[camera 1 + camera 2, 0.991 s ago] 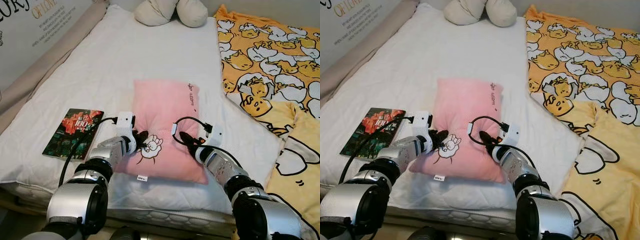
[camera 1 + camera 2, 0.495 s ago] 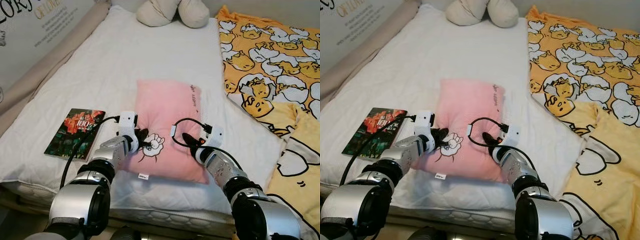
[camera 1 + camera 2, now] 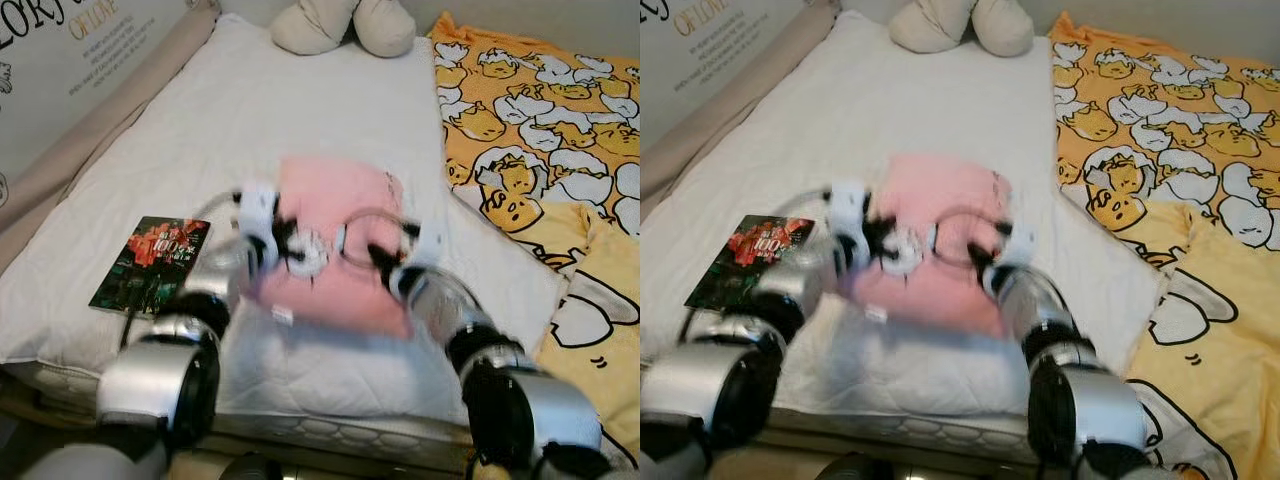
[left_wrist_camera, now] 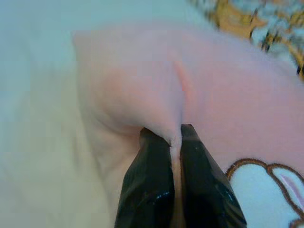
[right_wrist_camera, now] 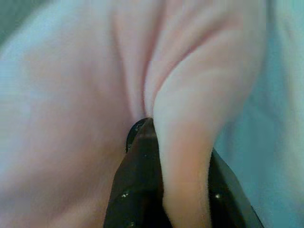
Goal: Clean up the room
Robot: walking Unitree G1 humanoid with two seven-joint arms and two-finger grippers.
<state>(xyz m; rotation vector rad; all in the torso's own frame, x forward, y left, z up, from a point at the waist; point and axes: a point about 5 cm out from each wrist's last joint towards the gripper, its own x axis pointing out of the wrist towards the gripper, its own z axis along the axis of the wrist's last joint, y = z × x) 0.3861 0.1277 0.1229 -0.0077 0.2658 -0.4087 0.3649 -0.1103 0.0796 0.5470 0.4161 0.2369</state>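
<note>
Your left gripper (image 4: 175, 130) pinching a fold of soft pink pillow (image 3: 335, 240) mid-frame, right gripper (image 5: 164, 137) clamping another plush fold, both blurring, glossy book (image 3: 150, 265) lying lower left on quilted white mattress (image 3: 300, 110)

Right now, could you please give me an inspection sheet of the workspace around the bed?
Surface: white mattress, bare at its far half.
Job's things: pink pillow near the front edge, blurred by motion, pinched at both sides.
Clutter: book on the robot's left of the pillow; cream cushion at the far end.
Grippers: left gripper shut on a pillow fold; right gripper shut on another fold.
Cables: black loop at the right wrist, another along the left arm.
Surroundings: yellow cartoon blanket on the right; lettered wall on the left.
</note>
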